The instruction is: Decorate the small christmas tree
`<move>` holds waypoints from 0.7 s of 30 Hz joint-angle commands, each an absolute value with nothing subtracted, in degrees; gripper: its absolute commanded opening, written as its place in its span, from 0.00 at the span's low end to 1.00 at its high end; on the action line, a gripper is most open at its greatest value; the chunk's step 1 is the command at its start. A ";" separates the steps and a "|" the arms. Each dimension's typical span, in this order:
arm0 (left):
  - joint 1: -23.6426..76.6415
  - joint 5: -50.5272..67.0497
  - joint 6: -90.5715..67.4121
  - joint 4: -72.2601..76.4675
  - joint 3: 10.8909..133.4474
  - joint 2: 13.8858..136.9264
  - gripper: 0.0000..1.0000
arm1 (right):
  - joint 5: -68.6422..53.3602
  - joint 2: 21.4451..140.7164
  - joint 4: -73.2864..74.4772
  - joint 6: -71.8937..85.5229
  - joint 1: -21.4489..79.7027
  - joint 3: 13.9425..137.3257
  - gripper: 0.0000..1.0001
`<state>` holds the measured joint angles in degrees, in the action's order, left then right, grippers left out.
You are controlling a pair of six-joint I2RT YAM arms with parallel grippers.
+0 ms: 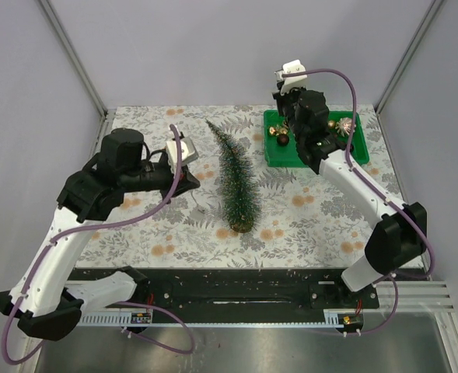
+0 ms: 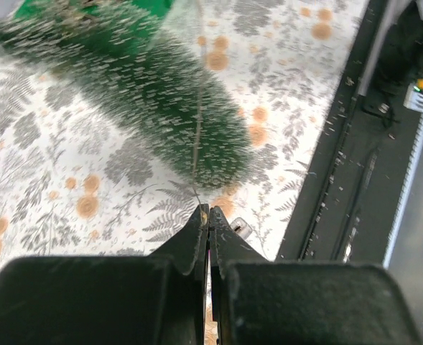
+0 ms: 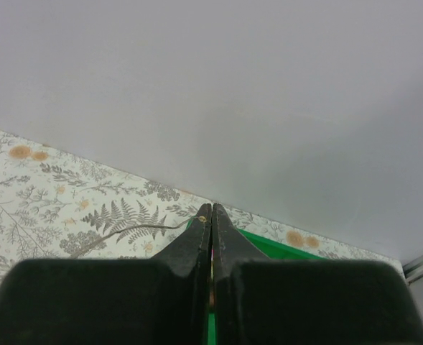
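The small christmas tree (image 1: 235, 180) is in the middle of the table, its tip toward the far left and its brown base toward the near edge. I cannot tell whether it stands or lies. In the left wrist view the tree (image 2: 146, 93) fills the upper left. My left gripper (image 1: 191, 177) is just left of the tree, shut on a thin thread (image 2: 196, 129) that runs straight across the bristles. My right gripper (image 1: 281, 97) is raised over the far left corner of the green tray (image 1: 275, 158), shut (image 3: 212, 208) on a thin thread (image 3: 125, 233) that trails off to the left.
The green tray holds several small ornaments (image 1: 333, 126), some gold. A small silver piece (image 2: 240, 228) lies on the fern-patterned cloth by my left fingertips. The black base rail (image 1: 236, 284) runs along the near edge. Grey walls close in the back and sides.
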<state>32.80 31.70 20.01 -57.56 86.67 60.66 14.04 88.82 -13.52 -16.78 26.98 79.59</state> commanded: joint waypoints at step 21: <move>16.52 33.83 12.92 -39.12 58.02 62.40 0.00 | 16.26 103.36 -5.98 -17.32 24.79 88.60 0.00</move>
<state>16.71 33.12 12.99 -45.74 61.78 62.78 14.15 104.18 -5.89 -19.70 26.44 90.28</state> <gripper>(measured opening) 0.016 0.017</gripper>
